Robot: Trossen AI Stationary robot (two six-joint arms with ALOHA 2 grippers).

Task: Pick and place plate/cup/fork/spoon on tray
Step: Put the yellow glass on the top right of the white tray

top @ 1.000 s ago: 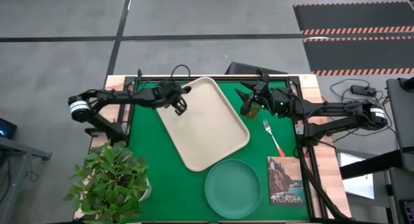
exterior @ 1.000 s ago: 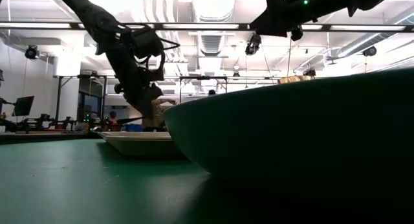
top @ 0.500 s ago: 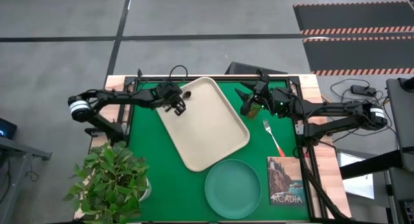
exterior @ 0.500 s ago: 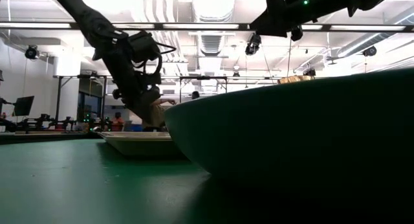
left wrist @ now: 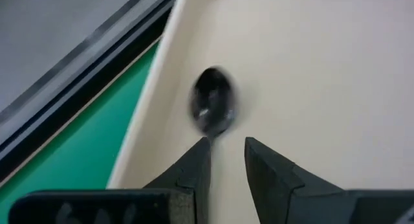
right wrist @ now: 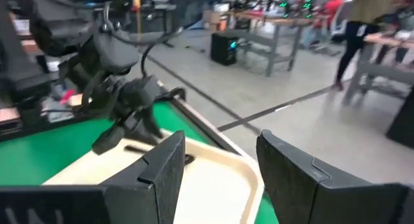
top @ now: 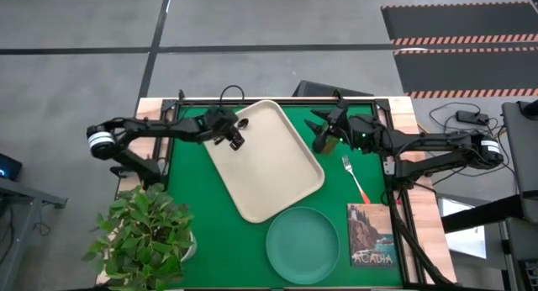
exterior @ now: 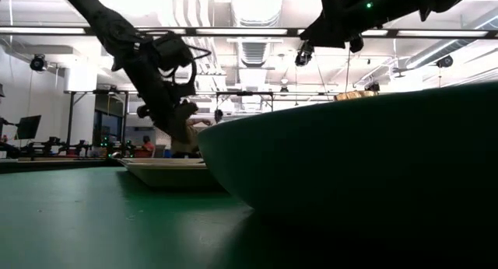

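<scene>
The cream tray [top: 277, 169] lies slantwise on the green mat. The metal spoon [left wrist: 212, 111] lies on the tray's far left part, bowl toward the far edge. My left gripper [top: 234, 140] hovers low over the spoon's handle end. Its fingers [left wrist: 197, 162] are a little apart, and the handle is hidden between them. My right gripper [top: 326, 128] is part open above the amber cup [top: 326, 143], which stands on the mat right of the tray. The red-handled fork [top: 356, 178] lies on the mat. The teal plate [top: 303, 245] sits at the near edge.
The Acadia book [top: 371, 235] lies right of the plate. A potted plant [top: 147, 232] stands at the near left corner. In the low view the plate's rim [exterior: 350, 168] fills the foreground and hides most of the cup [exterior: 354, 94]. People move about in the room behind.
My left gripper has swayed a little over the tray's far left part, first toward the table's left edge, then back toward the right. The spoon has come down onto the tray. The tray, cup, fork and plate have stayed where they were.
</scene>
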